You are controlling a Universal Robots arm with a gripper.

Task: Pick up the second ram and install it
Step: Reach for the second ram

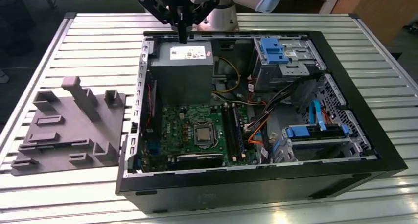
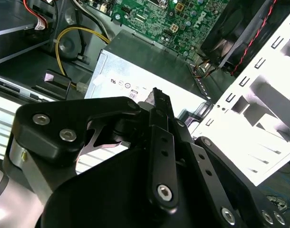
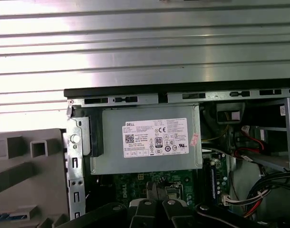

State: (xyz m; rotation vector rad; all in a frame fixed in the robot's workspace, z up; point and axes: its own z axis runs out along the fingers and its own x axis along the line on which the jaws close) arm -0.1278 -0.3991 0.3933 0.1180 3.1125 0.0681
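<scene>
My gripper (image 1: 183,38) hangs over the far end of the open computer case (image 1: 261,180), just above the grey power supply (image 1: 181,70). Its black fingers are pressed together, and no ram shows between them in either wrist view. In the second wrist view the gripper (image 2: 157,95) points at the labelled face of the power supply (image 2: 135,61). The first wrist view has the gripper (image 3: 157,191) over the green motherboard (image 3: 135,187). Long dark ram slots (image 1: 232,131) run beside the processor (image 1: 203,134). A loose ram stick is out of view.
A grey moulded fixture (image 1: 72,121) with upright posts lies on the slatted metal table (image 1: 85,43), at the exterior view's left of the case. Blue drive cages (image 1: 274,50) and bundled cables (image 1: 258,131) fill the case's other side. The case rim (image 3: 135,90) stands around the power supply.
</scene>
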